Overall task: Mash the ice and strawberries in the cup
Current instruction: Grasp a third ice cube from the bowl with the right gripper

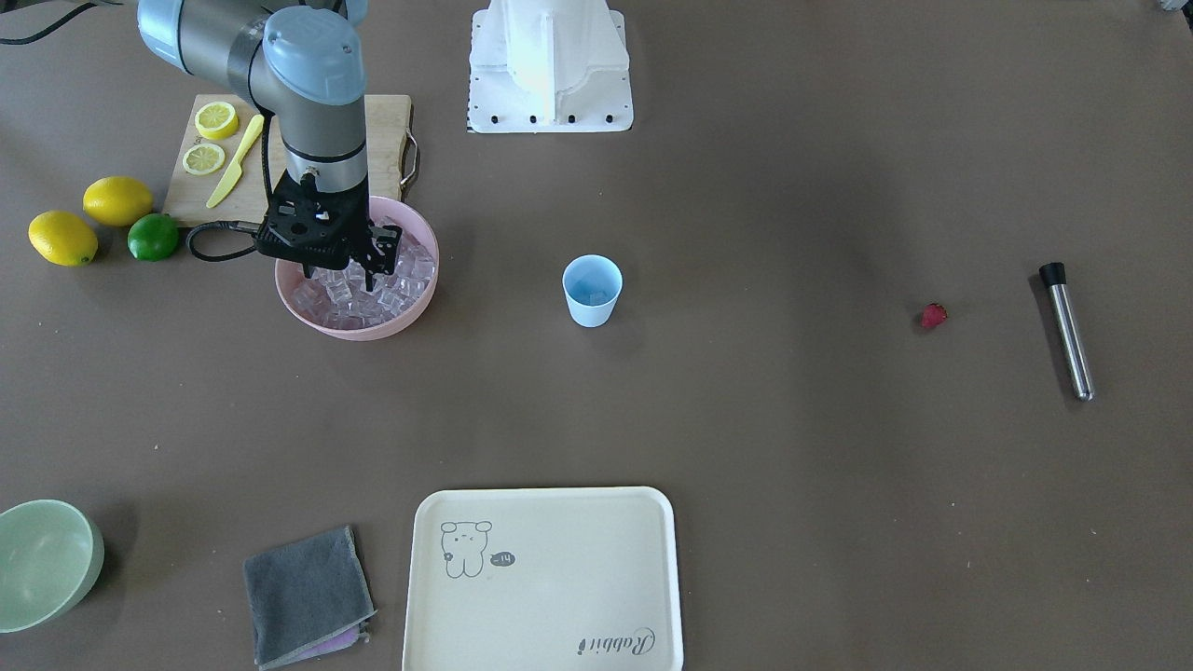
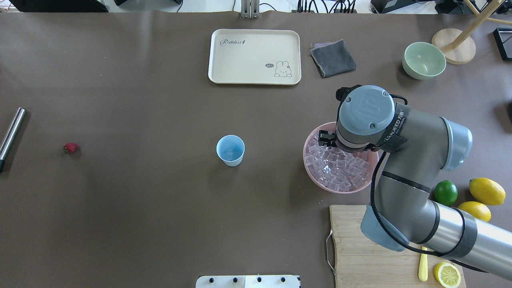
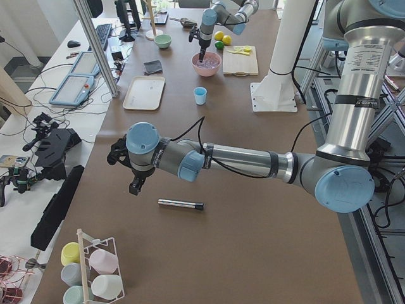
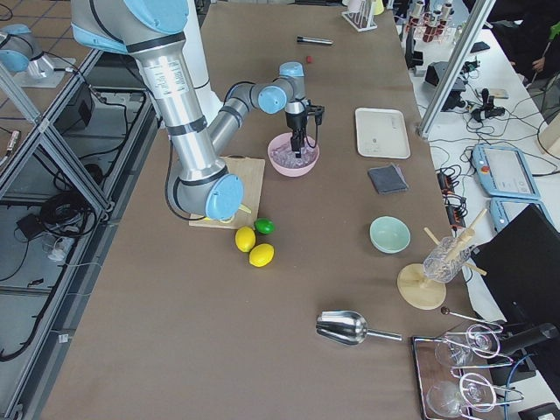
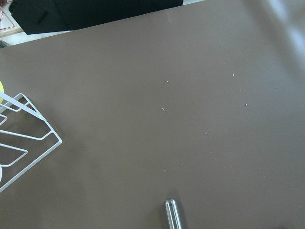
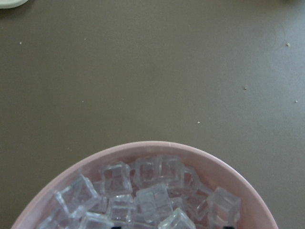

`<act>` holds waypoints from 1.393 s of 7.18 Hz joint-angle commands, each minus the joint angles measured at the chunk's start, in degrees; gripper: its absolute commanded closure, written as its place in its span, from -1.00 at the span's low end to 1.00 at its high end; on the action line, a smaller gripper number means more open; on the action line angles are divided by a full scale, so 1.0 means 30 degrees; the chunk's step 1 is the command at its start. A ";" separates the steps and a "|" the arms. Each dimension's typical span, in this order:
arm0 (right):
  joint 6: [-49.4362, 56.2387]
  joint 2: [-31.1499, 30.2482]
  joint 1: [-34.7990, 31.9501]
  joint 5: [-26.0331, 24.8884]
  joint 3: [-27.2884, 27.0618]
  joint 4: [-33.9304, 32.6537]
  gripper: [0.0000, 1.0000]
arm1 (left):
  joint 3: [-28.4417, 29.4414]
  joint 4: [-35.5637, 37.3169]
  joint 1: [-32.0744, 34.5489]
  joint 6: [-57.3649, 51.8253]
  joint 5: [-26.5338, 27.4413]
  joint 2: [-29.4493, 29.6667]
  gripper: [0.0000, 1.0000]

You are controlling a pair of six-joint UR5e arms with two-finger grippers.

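Note:
My right gripper (image 1: 359,270) hangs straight down over the big pink bowl (image 1: 354,331), its tips above the clear ice (image 1: 396,284). The right wrist view shows the ice (image 6: 152,195) heaped in the bowl (image 6: 143,145), with two dark fingertips far apart at the bottom edge, so the gripper is open. The pale blue cup (image 1: 592,291) stands upright mid-table, apart from both arms. The strawberry (image 1: 933,316) lies alone on the table beside a steel muddler (image 1: 1067,331). My left gripper (image 3: 134,185) hovers near the muddler (image 3: 180,204); I cannot tell if it is open.
A cutting board (image 1: 382,121) with lemon slices and a yellow knife lies behind the pink bowl, with two lemons (image 1: 63,238) and a lime (image 1: 153,237) beside it. A cream tray (image 1: 545,578), grey cloth (image 1: 308,592) and pale green bowl (image 1: 47,559) line the far edge.

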State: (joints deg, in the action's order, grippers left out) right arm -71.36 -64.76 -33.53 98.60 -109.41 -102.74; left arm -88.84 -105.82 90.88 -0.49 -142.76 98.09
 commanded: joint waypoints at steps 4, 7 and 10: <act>0.3073 0.0054 -0.0194 0.0238 0.0550 0.0262 -0.43 | -0.0125 0.0086 -0.0029 0.0074 -0.0078 -0.0147 -0.98; 0.3102 0.0054 0.0423 0.0180 0.0550 0.0263 -0.43 | -0.0212 0.0028 0.0000 0.0016 -0.0078 -0.0234 -0.98; 0.3191 -0.0064 0.0277 0.0297 0.0464 0.0233 -0.12 | -0.0445 0.0202 0.0000 0.0074 -0.0107 -0.0060 -0.98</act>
State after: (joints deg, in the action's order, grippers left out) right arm -61.72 -64.89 -32.61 99.38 -107.79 -102.03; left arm -89.70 -105.60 90.88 -0.34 -143.02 97.65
